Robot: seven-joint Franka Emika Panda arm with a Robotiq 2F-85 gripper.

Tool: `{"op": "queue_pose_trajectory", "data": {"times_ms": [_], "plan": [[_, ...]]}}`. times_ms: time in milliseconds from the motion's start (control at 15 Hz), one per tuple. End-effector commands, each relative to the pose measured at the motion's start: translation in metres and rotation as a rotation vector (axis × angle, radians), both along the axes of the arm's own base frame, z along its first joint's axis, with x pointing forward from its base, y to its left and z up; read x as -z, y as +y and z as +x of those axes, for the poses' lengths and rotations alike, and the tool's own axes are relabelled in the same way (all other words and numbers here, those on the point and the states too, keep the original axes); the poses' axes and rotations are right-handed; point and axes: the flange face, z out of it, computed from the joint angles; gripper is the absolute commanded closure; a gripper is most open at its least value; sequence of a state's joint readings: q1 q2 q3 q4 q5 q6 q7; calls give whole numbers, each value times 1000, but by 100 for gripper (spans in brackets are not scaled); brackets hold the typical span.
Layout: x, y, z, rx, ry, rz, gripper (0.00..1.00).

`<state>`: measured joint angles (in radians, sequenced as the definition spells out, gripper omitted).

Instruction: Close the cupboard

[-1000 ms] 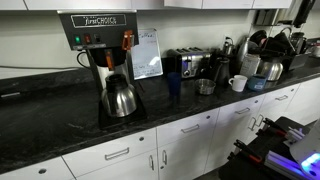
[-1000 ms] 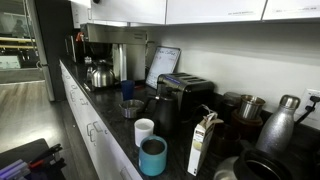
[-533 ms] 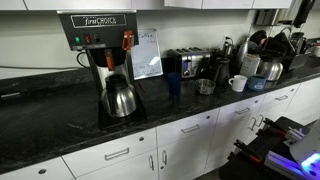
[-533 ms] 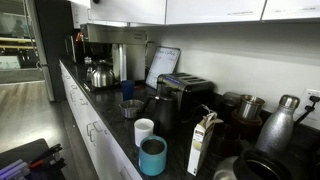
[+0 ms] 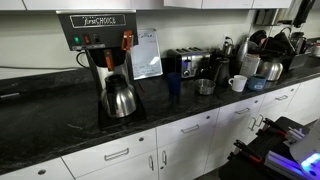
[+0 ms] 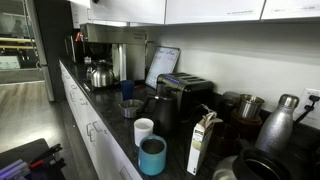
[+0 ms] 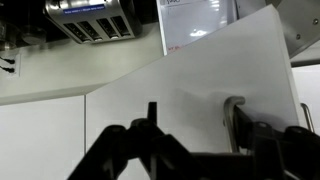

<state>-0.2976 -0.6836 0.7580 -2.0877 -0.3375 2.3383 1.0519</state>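
In the wrist view a white cupboard door (image 7: pixel 170 95) fills the frame, its edge slanting against the cupboards behind, so it stands swung out. Its curved metal handle (image 7: pixel 232 115) sits just inside the dark right finger (image 7: pixel 262 140) of my gripper (image 7: pixel 198 128). The left finger (image 7: pixel 152 125) stands far from the handle, so the jaws are open and grip nothing. The gripper does not show in either exterior view. White upper cupboards (image 6: pixel 200 10) run along the top in an exterior view.
On the dark counter (image 5: pixel 60 120) stand a coffee machine (image 5: pixel 100 45) with a steel pot (image 5: pixel 119 98), a toaster (image 5: pixel 187 63), cups (image 6: pixel 144 131) and kettles. White lower cupboards (image 5: pixel 190 140) run below. In the wrist view the toaster (image 7: pixel 90 20) and a small whiteboard (image 7: pixel 195 22) lie beyond the door.
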Motion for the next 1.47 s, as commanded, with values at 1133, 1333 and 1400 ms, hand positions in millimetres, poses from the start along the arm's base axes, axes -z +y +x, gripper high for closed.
{"op": "queue_pose_trajectory", "data": {"times_ms": [1133,1333,1400], "plan": [[-41,37,-48,-80,-119,100,0],[-34,33,-45,-45,-107,65,0],[-30,30,-44,-29,-96,57,0]]}}
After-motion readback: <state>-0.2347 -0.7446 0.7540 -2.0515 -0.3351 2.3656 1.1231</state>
